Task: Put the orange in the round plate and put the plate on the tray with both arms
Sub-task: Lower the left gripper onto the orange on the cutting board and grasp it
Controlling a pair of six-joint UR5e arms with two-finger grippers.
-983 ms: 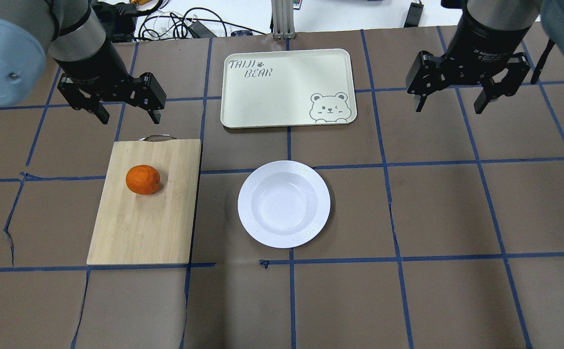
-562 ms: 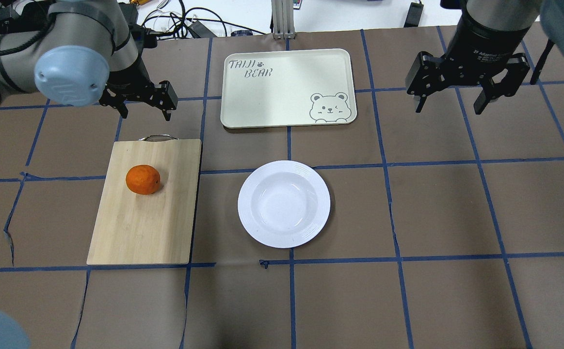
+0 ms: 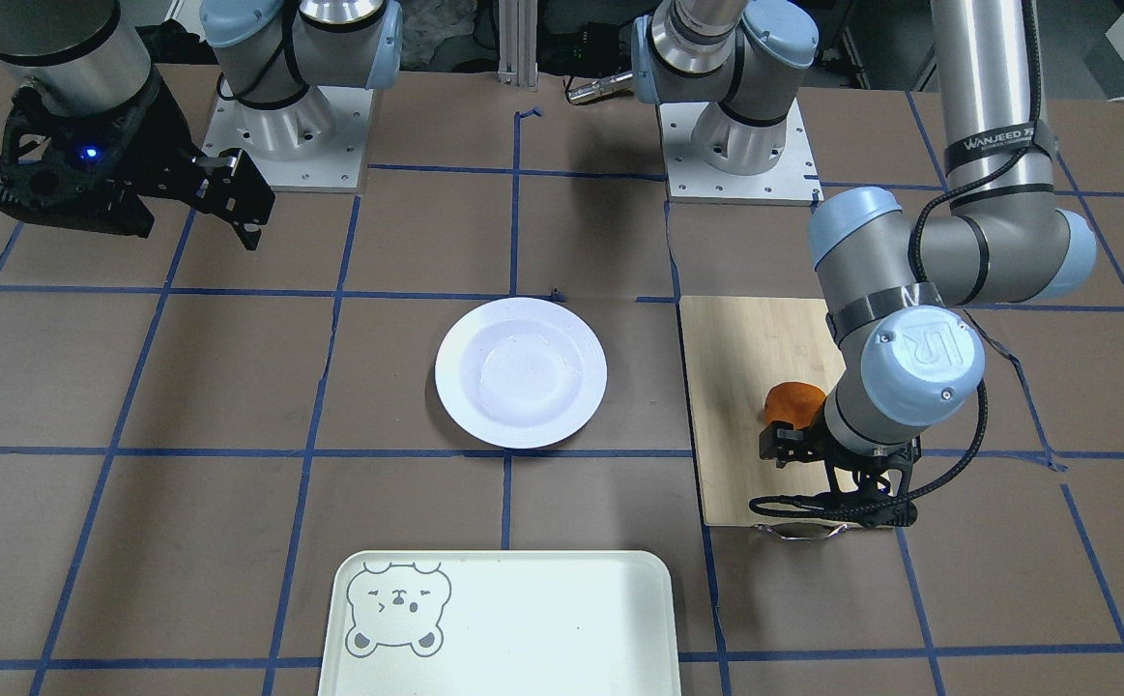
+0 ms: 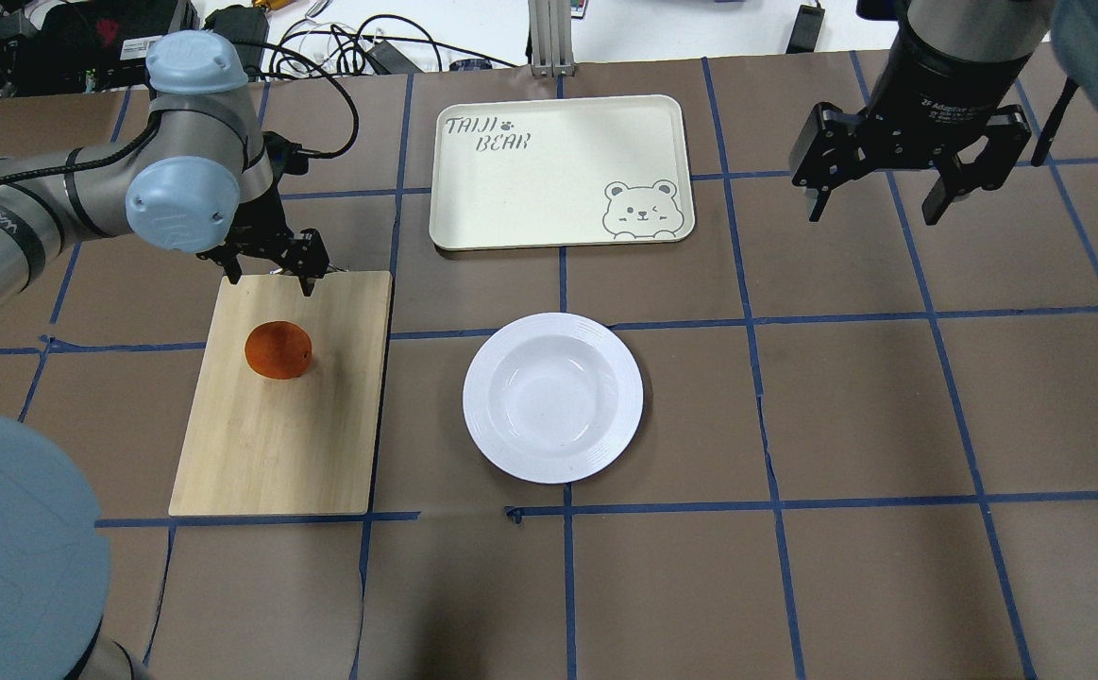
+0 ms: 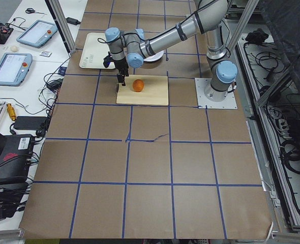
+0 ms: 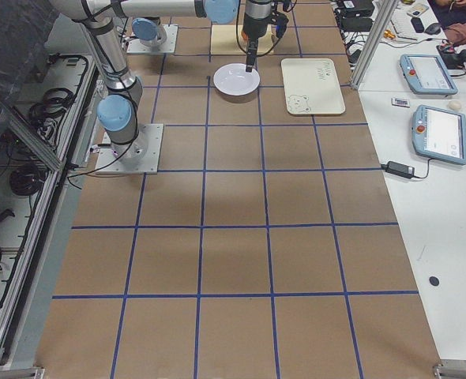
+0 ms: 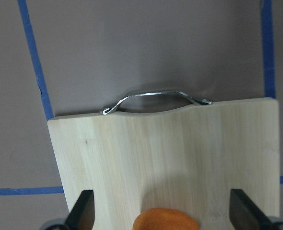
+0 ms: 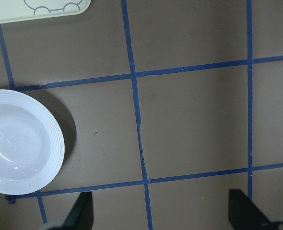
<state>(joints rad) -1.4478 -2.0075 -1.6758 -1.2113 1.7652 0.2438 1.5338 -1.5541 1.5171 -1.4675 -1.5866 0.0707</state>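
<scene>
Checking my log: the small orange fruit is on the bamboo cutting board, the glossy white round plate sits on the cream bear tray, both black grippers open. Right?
No. In the overhead exterior view the glossy white round plate lies on the brown table, apart from the cream bear tray. The rest stands: orange fruit on the bamboo cutting board, left gripper and right gripper open.

The left arm (image 3: 992, 87) and the right arm (image 3: 69, 43) are silver-grey tubes with light-blue round caps on the joints. The left arm wears a black band (image 3: 996, 152) with the white word "WANJEED", and one cap (image 3: 921, 354) shows a "UR" sign and small screws. A thin black cable (image 3: 987, 425) follows it. The left gripper (image 4: 270, 280) and the right gripper (image 4: 871, 213) are black (the right one has small white lettering).
</scene>
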